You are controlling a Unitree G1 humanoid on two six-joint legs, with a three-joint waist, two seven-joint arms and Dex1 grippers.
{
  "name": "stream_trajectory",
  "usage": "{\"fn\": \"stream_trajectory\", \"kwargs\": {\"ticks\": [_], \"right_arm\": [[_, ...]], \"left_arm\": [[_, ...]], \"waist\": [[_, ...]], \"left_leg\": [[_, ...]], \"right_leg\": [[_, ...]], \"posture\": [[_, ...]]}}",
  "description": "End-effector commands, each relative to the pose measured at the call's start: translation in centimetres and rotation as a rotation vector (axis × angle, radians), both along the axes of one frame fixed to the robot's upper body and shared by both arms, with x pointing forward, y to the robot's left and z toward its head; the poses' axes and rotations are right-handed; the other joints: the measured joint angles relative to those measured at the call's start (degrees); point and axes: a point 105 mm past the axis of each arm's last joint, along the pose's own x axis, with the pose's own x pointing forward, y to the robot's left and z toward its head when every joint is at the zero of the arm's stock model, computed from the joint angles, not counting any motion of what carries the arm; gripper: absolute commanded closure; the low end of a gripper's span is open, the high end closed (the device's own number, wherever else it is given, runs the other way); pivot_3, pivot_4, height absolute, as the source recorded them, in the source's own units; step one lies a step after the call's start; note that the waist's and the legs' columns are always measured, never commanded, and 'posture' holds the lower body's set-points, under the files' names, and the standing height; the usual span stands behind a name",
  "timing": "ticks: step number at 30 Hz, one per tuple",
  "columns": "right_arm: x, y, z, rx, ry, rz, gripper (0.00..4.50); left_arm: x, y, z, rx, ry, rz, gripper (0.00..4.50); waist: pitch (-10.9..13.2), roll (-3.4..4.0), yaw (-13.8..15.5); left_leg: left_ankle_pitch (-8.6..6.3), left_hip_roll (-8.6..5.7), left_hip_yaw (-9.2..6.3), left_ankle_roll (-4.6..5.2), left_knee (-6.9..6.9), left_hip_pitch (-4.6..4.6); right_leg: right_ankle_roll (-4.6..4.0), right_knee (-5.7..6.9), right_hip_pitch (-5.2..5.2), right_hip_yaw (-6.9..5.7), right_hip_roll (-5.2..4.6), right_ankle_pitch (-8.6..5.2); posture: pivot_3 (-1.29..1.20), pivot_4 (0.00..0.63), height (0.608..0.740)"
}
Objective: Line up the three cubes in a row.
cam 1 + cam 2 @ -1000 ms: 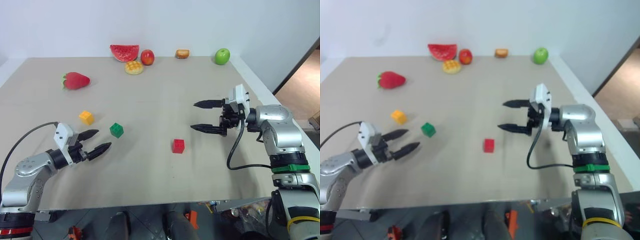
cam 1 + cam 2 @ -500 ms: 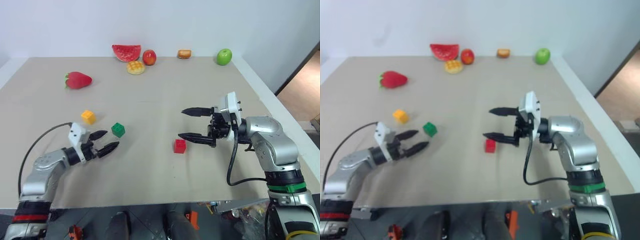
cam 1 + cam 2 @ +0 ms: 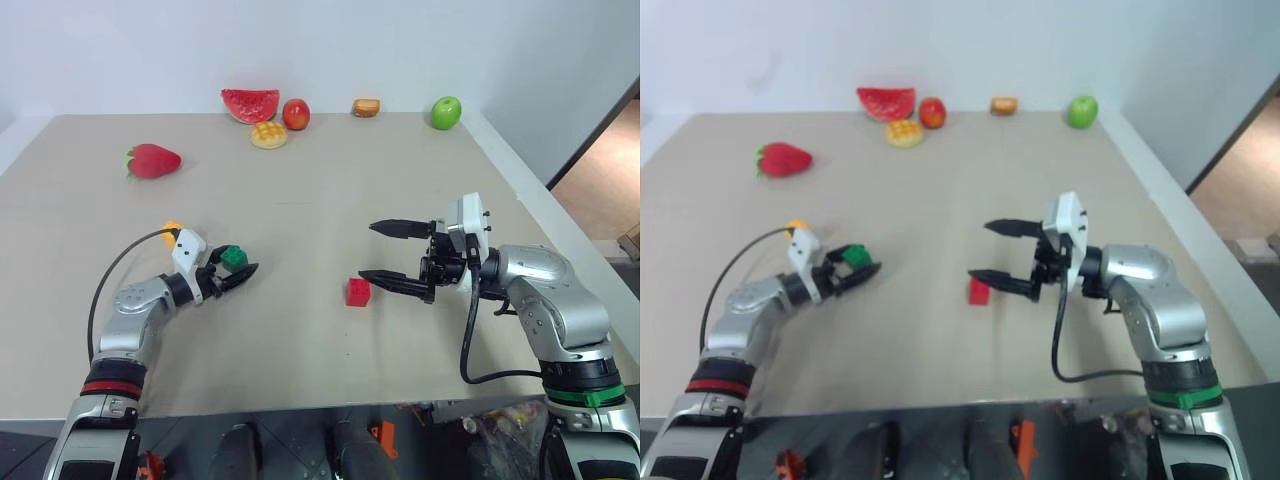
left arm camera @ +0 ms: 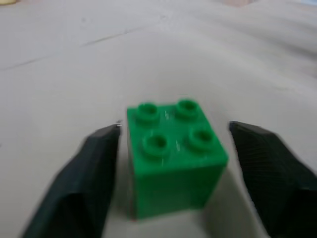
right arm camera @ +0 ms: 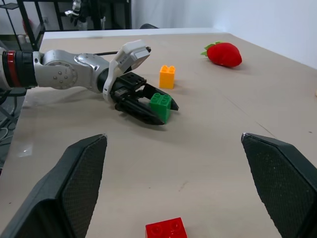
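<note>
1. The left gripper (image 3: 232,270) sits at about 8 o'clock on the table (image 3: 300,340). Its jaws are narrowed around the green cube (image 4: 173,153), with slim gaps on both sides, not yet pinching.
2. The yellow-orange cube (image 5: 167,77) stands just beside that wrist, toward 10 o'clock.
3. The red cube (image 3: 357,291) rests near table centre, with bare surface toward the near edge at 6 o'clock.
4. The right gripper (image 3: 385,253) hovers at 4 o'clock, jaws wide, empty, fingertips just right of the red cube.
5. A toy strawberry (image 3: 152,161) lies at 10 o'clock; other toy fruits (image 3: 265,115) line the far edge.
</note>
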Motion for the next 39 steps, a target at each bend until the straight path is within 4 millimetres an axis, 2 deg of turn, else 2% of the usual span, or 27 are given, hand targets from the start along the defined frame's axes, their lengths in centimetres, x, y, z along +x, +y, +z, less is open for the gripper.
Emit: {"fn": "stream_trajectory", "kwargs": {"ticks": [1,2,3,6,12,17,21,31,39], "right_arm": [[-0.5,-0.2,1.2,0.010,-0.051,-0.003,0.00],[-0.4,-0.2,1.2,0.009,-0.050,-0.005,0.00],[-0.4,-0.2,1.1,0.008,-0.049,-0.007,0.00],[-0.4,-0.2,1.0,0.006,-0.046,-0.009,0.00],[-0.6,-0.1,1.6,0.033,-0.048,-0.005,0.00],[-1.5,-0.4,2.0,0.072,-0.040,-0.031,0.00],[-2.4,-0.6,1.8,0.097,-0.028,-0.067,0.00],[-4.5,-1.4,1.5,0.150,-0.008,-0.185,0.00],[-4.6,-1.5,1.2,0.143,0.000,-0.210,0.00]], "left_arm": [[0.3,0.3,1.0,-0.002,-0.049,0.012,2.57],[0.3,0.3,1.0,-0.002,-0.051,0.012,2.98],[0.3,0.3,1.0,-0.002,-0.052,0.012,3.13],[0.1,0.1,1.1,-0.002,-0.053,-0.001,3.12],[-2.3,-3.7,2.7,0.021,-0.101,-0.358,3.12],[-3.5,-6.7,3.8,0.045,-0.086,-0.670,3.12],[-3.7,-7.6,3.9,0.084,-0.079,-0.834,3.12],[-2.3,-9.1,2.5,0.097,-0.068,-0.864,3.12],[-2.1,-10.0,2.1,0.053,-0.076,-0.856,3.12]], "waist": [[0.0,0.00,0.0],[0.0,0.00,0.0],[0.0,0.00,0.0],[0.0,0.00,0.0],[0.0,0.00,0.0],[0.0,0.00,0.2],[0.0,0.00,0.2],[0.0,0.00,0.1],[0.0,0.00,0.0]], "left_leg": [[0.00,0.00,-0.01,0.00,0.00,0.00],[0.00,0.00,-0.01,0.00,-0.01,0.00],[0.00,0.00,-0.02,0.00,-0.01,0.00],[0.00,0.00,-0.02,0.00,-0.01,-0.01],[0.00,-0.01,-0.01,0.00,-0.01,-0.02],[0.00,-0.03,-0.05,0.00,0.00,-0.05],[0.00,-0.09,-0.07,0.01,0.02,-0.10],[-0.02,-0.09,-0.21,0.05,0.02,-0.15],[-0.02,-0.10,-0.23,0.06,0.11,-0.19]], "right_leg": [[0.02,0.00,0.00,0.00,0.01,0.01],[0.04,0.00,0.00,-0.01,0.01,0.02],[0.04,0.00,0.00,-0.01,0.01,0.02],[0.04,0.00,0.00,-0.01,0.01,0.01],[-0.01,0.00,0.00,0.00,0.00,-0.02],[-0.01,0.00,0.00,-0.01,0.01,-0.03],[0.08,-0.01,0.01,0.02,-0.01,-0.08],[0.15,-0.01,0.00,-0.01,0.04,-0.09],[0.09,0.00,0.01,-0.02,0.04,-0.07]], "posture": [[0.00,0.150,0.740],[0.00,0.150,0.740],[0.00,0.150,0.740],[0.00,0.150,0.740],[0.00,0.150,0.740],[0.00,0.150,0.740],[0.00,0.150,0.740],[0.00,0.150,0.740],[0.00,0.150,0.740]]}}
